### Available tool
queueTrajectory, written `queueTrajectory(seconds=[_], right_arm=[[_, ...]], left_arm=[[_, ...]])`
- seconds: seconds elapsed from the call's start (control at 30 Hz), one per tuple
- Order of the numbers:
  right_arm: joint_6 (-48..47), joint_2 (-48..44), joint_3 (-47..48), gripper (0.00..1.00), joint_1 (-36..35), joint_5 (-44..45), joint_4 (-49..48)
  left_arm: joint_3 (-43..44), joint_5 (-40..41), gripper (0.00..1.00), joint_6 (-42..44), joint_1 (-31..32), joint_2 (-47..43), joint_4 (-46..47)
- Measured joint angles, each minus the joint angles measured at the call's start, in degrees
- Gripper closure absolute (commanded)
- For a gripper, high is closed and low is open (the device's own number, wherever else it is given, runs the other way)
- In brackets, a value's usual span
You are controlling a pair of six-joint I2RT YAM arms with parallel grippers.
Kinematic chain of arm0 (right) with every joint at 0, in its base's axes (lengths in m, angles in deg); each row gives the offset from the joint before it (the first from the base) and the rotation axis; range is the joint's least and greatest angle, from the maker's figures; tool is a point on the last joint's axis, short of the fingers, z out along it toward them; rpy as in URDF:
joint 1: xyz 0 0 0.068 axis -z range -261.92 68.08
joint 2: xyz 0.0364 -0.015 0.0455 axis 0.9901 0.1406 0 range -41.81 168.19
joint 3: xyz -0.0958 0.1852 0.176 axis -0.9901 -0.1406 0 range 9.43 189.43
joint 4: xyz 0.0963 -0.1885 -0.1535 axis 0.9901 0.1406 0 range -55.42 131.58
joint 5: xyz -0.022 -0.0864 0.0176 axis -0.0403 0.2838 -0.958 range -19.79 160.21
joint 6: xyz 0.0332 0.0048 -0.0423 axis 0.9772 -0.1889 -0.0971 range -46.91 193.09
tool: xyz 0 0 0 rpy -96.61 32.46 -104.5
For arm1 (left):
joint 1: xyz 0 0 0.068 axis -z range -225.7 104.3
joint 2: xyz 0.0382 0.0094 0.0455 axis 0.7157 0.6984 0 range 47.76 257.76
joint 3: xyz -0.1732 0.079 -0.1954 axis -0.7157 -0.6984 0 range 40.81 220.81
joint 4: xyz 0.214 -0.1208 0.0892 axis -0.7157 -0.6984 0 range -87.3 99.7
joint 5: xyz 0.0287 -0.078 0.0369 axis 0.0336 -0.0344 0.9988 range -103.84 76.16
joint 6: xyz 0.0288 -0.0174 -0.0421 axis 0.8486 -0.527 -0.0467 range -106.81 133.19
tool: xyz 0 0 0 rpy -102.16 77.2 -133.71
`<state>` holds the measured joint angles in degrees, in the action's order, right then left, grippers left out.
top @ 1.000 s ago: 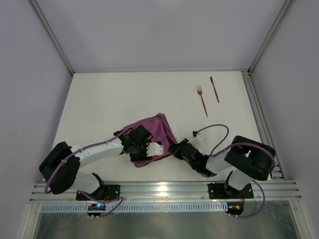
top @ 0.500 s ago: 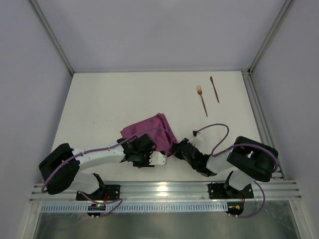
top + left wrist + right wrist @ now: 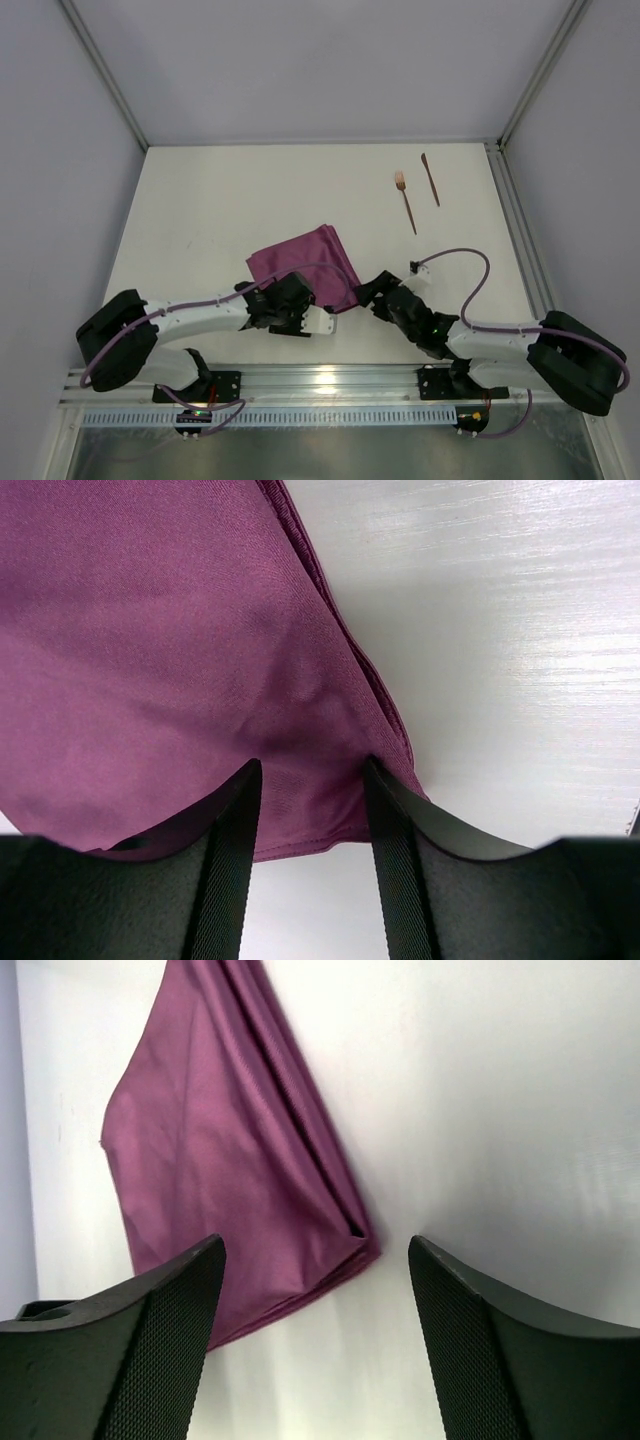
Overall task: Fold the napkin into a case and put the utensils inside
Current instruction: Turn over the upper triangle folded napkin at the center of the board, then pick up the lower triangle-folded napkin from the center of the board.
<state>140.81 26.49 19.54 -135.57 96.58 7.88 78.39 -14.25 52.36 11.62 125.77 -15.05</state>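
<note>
The magenta napkin point(image 3: 300, 262) lies folded flat on the white table near the arms. In the right wrist view its layered corner point(image 3: 355, 1235) points at my right gripper point(image 3: 315, 1250). That gripper point(image 3: 368, 288) stands wide open just off the corner, holding nothing. My left gripper point(image 3: 300, 298) is over the napkin's near edge point(image 3: 300, 845). Its fingertips point(image 3: 245, 780) rest on the cloth with a clear gap between them point(image 3: 308, 765). The copper fork point(image 3: 405, 200) and knife point(image 3: 430, 180) lie side by side at the far right, well away from both grippers.
A metal rail point(image 3: 330, 385) carrying both arm bases runs along the near edge. Another rail point(image 3: 510, 210) borders the table's right side. Grey walls and frame posts close in the back and sides. A purple cable point(image 3: 470, 265) loops above the right arm.
My right gripper has opened, let go of the napkin's corner and backed off slightly, rising a little. The napkin has barely changed. My left gripper shifted only slightly at the near edge.
</note>
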Motion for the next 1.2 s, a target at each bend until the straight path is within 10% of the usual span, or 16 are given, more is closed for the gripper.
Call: queueTrajectory(seconds=[0.23,0.47,0.9,1.2], right_arm=[[-12.72,-15.65,-0.31,0.18,8.5,-4.52,13.68],[-31.54,-10.03,9.33,0.22,20.39,-16.7,19.12],[-49.62,11.21,19.43,0.54,20.79,-37.79,19.12],[-50.03,12.74,17.88,0.81,20.76,-40.09,16.87]], left_arm=[[0.0,-0.26,0.46,0.48,0.04,-0.98,-1.09],[0.0,-0.61,0.45,0.5,0.04,-4.79,-5.11],[-2.36,-0.72,0.46,0.33,-0.68,-13.07,-7.93],[-2.84,0.57,0.47,-2.56,-15.17,-15.1,-7.61]])
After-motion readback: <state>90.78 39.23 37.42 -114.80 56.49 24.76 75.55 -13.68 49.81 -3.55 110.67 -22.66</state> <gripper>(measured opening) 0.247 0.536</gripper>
